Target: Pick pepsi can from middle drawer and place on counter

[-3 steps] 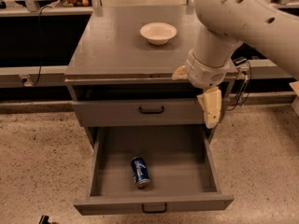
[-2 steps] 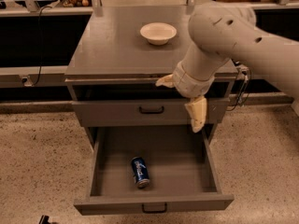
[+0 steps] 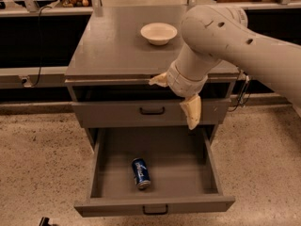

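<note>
The pepsi can (image 3: pixel 141 173) lies on its side on the floor of the open middle drawer (image 3: pixel 183 166), left of centre and near the front. My gripper (image 3: pixel 175 96) hangs from the large pale arm in front of the cabinet, above the drawer's back right part and well above the can. Its two cream fingers (image 3: pixel 192 112) are spread apart and hold nothing. The counter (image 3: pixel 113 41) is the grey cabinet top behind the arm.
A white bowl (image 3: pixel 158 33) stands on the counter near the middle. A shallower closed drawer front (image 3: pixel 117 112) with a dark handle sits above the open drawer. Dark shelving runs along both sides. Speckled floor surrounds the cabinet.
My arm and gripper have swung left, from the cabinet's right edge to over the open drawer's back right part. The can has not moved.
</note>
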